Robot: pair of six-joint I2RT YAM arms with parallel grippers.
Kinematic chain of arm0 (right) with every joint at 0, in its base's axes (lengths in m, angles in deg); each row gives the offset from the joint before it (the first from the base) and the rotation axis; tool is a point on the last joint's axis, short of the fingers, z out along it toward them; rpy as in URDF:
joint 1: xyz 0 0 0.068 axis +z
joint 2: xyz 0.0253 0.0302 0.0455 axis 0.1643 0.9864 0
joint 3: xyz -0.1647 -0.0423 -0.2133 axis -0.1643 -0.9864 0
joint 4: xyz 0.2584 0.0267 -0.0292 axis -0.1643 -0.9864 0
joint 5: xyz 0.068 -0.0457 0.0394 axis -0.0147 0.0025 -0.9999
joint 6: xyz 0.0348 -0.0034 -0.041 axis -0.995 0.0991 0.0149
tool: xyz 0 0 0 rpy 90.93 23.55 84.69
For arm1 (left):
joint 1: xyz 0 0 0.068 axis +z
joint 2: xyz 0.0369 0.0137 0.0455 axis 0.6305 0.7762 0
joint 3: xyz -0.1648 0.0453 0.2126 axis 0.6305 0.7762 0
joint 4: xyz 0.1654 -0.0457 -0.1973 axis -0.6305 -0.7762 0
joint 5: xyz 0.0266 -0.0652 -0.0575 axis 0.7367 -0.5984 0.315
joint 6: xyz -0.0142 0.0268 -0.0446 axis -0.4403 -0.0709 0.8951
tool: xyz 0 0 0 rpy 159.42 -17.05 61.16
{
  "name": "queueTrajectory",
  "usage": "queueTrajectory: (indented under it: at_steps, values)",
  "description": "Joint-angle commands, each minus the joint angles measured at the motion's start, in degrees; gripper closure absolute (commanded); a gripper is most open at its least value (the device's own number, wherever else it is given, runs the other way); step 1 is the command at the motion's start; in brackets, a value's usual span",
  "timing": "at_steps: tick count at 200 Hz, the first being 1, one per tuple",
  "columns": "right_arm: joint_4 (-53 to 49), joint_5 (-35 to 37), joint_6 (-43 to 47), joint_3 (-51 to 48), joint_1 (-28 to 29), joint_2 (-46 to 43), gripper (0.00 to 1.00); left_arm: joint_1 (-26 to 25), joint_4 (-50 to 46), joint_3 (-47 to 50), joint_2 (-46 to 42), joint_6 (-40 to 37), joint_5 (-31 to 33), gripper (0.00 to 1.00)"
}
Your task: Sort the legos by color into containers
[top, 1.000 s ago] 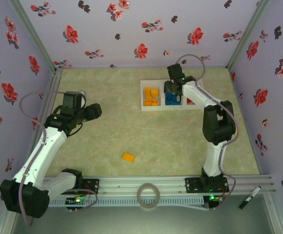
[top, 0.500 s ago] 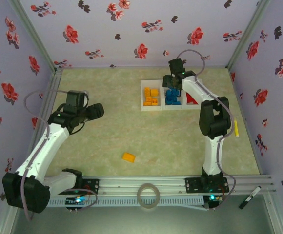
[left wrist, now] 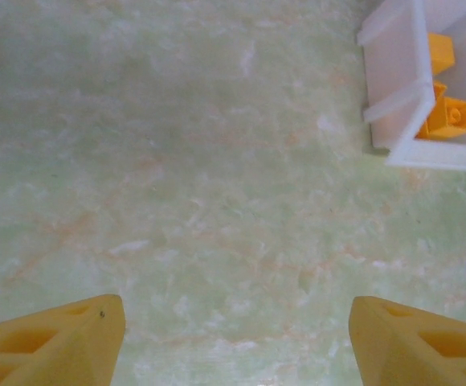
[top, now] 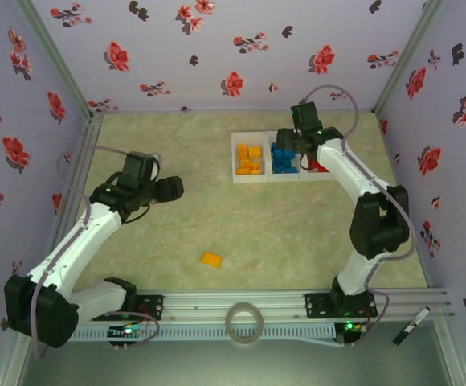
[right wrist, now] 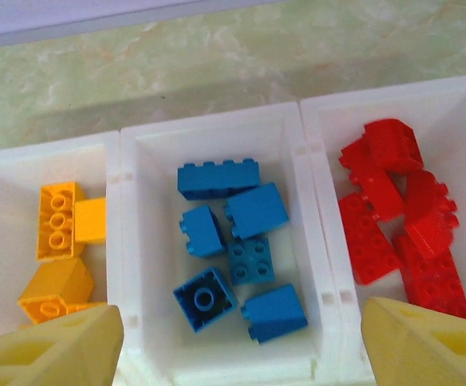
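Right gripper [top: 292, 146], now open and empty, has risen above the tray [right wrist: 313, 241]; left gripper [top: 173, 189], also open, advances towards the one orange brick [top: 212, 259] lying unsorted on the table [top: 297, 241].

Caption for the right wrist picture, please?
Open right gripper above white tray: orange bricks, blue bricks, red bricks, one colour per compartment.

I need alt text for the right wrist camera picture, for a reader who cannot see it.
A white three-compartment tray seen from above holds orange-yellow bricks in the left compartment, six blue bricks in the middle one and red bricks in the right one. The right gripper hovers open over it, its yellow fingertips at the bottom corners, holding nothing.
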Motion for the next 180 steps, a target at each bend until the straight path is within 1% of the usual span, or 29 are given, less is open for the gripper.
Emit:
queueTrajectory:
  at_steps: [1,20,37,67,105,133,158,180]
  values:
    - [1.70,-0.51,-0.20,-4.47,1.13,-4.69,0.22,-3.70,-3.50,3.05,-2.20,2.73,-0.42,0.26]
    - [2.05,-0.69,-0.73,-7.95,1.97,-8.05,0.22,-8.08,-4.70,5.62,-3.36,4.81,-0.26,0.26]
    - [2.26,-0.84,-1.18,-10.30,2.86,-10.08,0.22,-13.04,-5.16,7.68,-3.14,6.76,-0.14,0.26]
    - [1.75,-0.71,-1.50,-12.19,3.86,-11.14,0.22,-20.99,-4.34,10.95,-1.02,12.38,0.78,0.25]
    - [1.57,-0.73,-2.15,-13.38,4.39,-12.09,0.22,-30.17,-3.88,12.28,1.56,20.11,0.84,0.25]
    - [1.23,-0.62,-2.13,-13.65,4.68,-12.55,0.22,-34.25,0.67,15.42,1.67,27.87,-2.25,0.24]
    - [0.96,-0.53,-2.24,-13.96,4.81,-12.99,0.22,-37.51,6.19,17.99,2.25,34.72,-3.33,0.22]
    - [0.95,-0.38,-2.28,-14.29,4.99,-13.66,0.22,-39.19,8.88,18.94,3.74,37.00,-3.53,0.22]
